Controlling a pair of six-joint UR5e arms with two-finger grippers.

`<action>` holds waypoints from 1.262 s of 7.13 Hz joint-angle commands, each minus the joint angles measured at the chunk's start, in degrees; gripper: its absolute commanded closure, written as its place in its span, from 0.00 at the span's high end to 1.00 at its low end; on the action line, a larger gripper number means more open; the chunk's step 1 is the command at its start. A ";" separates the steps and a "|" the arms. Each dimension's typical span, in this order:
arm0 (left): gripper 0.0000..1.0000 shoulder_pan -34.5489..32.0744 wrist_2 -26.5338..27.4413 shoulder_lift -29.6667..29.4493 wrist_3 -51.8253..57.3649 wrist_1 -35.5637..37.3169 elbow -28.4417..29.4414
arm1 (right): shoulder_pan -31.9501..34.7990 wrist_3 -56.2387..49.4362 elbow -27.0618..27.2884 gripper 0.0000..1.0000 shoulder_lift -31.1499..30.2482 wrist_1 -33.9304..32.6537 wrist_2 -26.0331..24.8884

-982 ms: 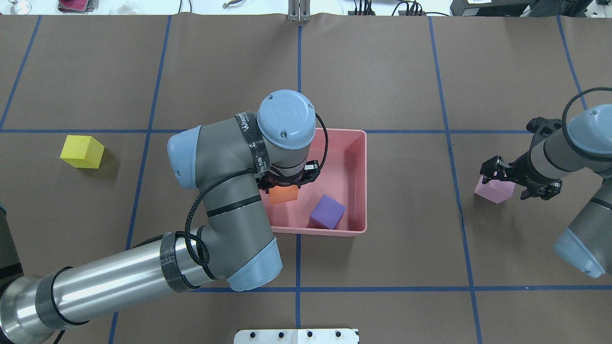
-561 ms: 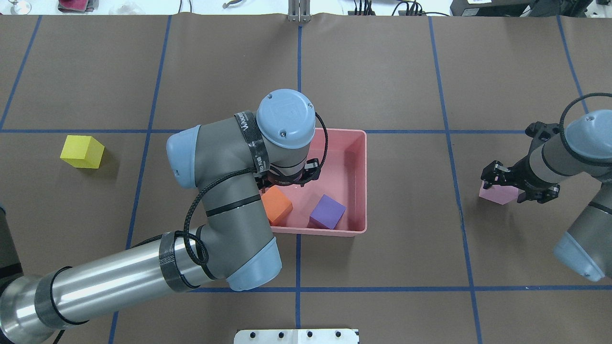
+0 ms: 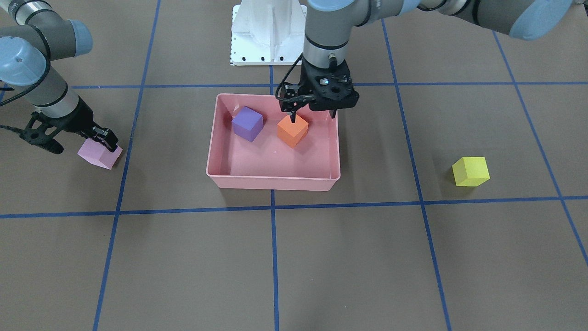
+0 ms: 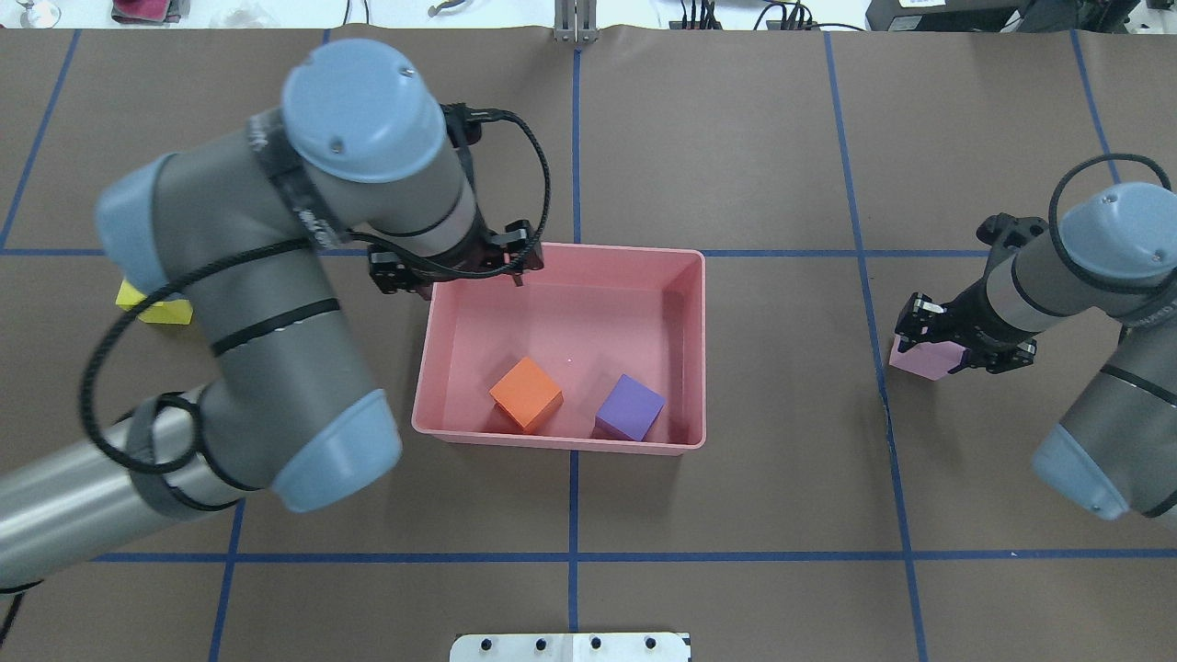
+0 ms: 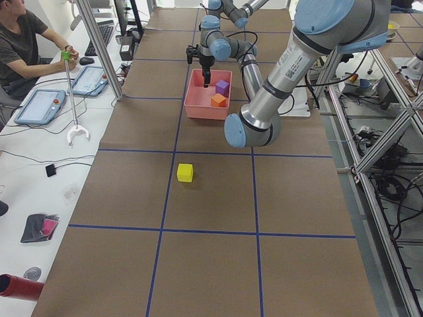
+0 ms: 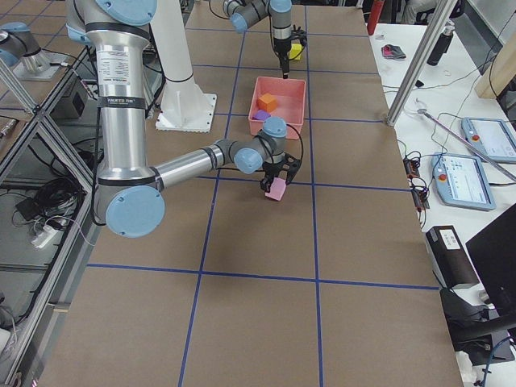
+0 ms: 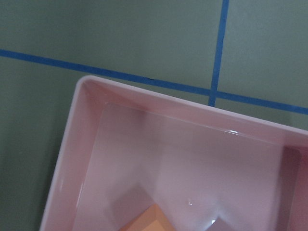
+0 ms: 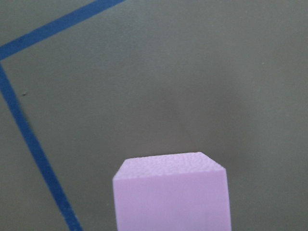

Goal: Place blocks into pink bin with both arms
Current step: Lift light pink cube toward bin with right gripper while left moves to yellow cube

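1. Currently the right gripper (image 4: pixel 949 346) appears clenched on the small matte light pink cube (image 4: pixel 919 364); whether the cube is clear of the table cannot be told.
2. The shallow salmon-pink plastic bin (image 4: pixel 697 349) lies to the robot's left of this gripper, well apart.
3. The left gripper (image 4: pixel 472 279) hangs released and empty over the bin's far left corner.
4. The matte orange cube (image 4: pixel 526 393) and matte purple cube (image 4: pixel 630 407) rest inside the bin.
5. The matte yellow cube (image 3: pixel 470 171) lies further left on the table, so the left arm is nearer.
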 commanded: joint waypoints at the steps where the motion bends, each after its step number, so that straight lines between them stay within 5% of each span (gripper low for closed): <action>1: 0.99 -7.28 -3.18 14.50 15.24 -0.71 -8.31 | 0.55 1.00 1.57 0.00 15.11 -15.58 0.87; 2: 0.99 -11.58 -3.27 20.39 24.55 -2.37 -8.24 | 0.46 2.93 3.06 0.00 20.59 -21.41 0.60; 5: 1.00 -20.74 -5.74 32.12 42.44 -14.03 -1.08 | -4.70 10.65 4.04 0.00 28.44 -22.97 -1.58; 7: 1.00 -20.76 -5.65 32.58 42.05 -27.65 10.87 | -9.10 12.52 2.03 0.00 31.79 -22.97 -4.93; 9: 1.00 -20.24 -5.65 29.79 38.12 -27.97 14.60 | -12.09 13.84 -2.45 0.00 35.23 -22.62 -7.30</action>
